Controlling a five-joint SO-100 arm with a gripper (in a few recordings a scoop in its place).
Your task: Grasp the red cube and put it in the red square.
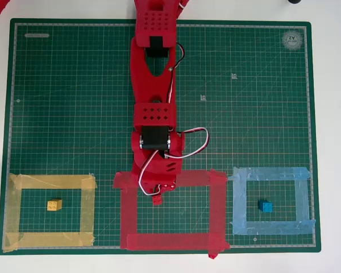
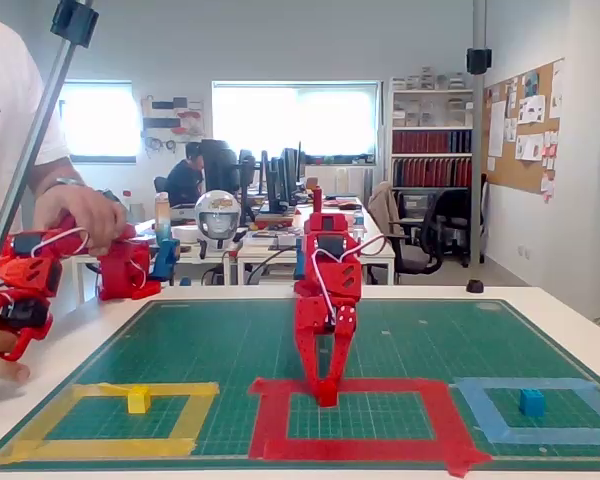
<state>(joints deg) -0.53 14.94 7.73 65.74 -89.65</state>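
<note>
My red arm reaches down over the far strip of the red square (image 1: pixel 170 241), a wide red tape frame at the mat's near middle (image 2: pixel 360 450). The gripper (image 1: pixel 157 197) points down just inside that strip. Its fingers (image 2: pixel 337 350) converge to a tip at mat level. A small red block, the red cube (image 1: pixel 157 199), sits at that tip (image 2: pixel 326 394). It is hard to separate from the red fingers and tape. The gripper is shut and empty.
A yellow cube (image 1: pixel 54 205) lies inside the yellow tape frame (image 1: pixel 51 182) at the left. A blue cube (image 1: pixel 265 206) lies inside the light-blue tape frame (image 1: pixel 270 173) at the right. The green cutting mat (image 1: pixel 74 102) covers the white table.
</note>
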